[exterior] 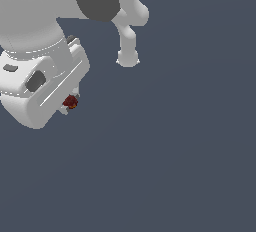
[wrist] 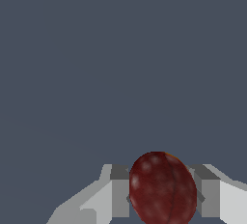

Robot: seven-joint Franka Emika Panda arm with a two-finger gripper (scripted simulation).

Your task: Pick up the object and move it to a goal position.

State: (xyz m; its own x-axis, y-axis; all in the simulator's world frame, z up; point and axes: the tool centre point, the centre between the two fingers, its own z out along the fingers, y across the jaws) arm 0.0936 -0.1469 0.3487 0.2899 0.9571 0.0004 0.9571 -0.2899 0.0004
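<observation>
Holding the ball (wrist: 163, 189) — jaws closed on it, one grey finger pad (wrist: 120, 191) pressed to either side in the wrist view. Item: ball, dark red, roughly round, glossy. Location: at the tip of the white gripper (exterior: 70, 102), toward the exterior view's left. Surround: plain dark blue-grey surface (exterior: 190, 151) — whether the ball touches it cannot be told.

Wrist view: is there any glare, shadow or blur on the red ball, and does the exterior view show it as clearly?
Wrist view: the ball is sharp, with soft pale highlights, held between the fingers; no cast shadow shows. Exterior view: the ball is tiny, coarse and partly hidden by the gripper.
</observation>
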